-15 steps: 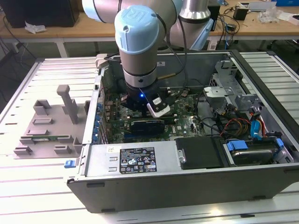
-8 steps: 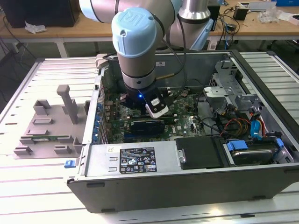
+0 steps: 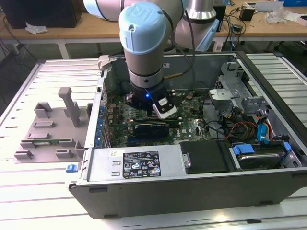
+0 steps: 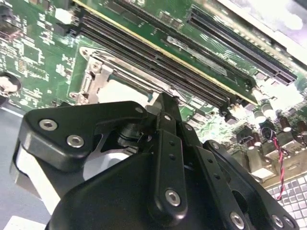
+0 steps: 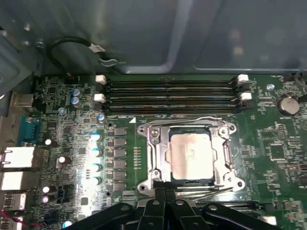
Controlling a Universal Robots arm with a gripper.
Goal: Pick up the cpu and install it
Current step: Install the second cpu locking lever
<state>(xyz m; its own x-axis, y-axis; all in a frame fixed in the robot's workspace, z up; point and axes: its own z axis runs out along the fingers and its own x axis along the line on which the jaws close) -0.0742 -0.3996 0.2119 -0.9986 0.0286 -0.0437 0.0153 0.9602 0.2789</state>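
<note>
The silver-grey square cpu [image 5: 190, 155] lies seated within the metal socket frame [image 5: 152, 158]; black pincer [image 5: 165, 201] apparently closed, empty, just beside it.

One robot arm [image 3: 144, 43] reaches into one open computer case [image 3: 192, 182] on the table [image 3: 29, 201]. In the first wrist view there is one cpu [image 5: 190, 155], lying in one metal socket frame [image 5: 153, 158], and four memory slots [image 5: 170, 96] in a row, with four white clips [image 5: 100, 79] showing at their ends. One round coin battery [image 5: 288, 103]. One grey plastic holder [image 3: 48, 129] lies beside the case.
</note>
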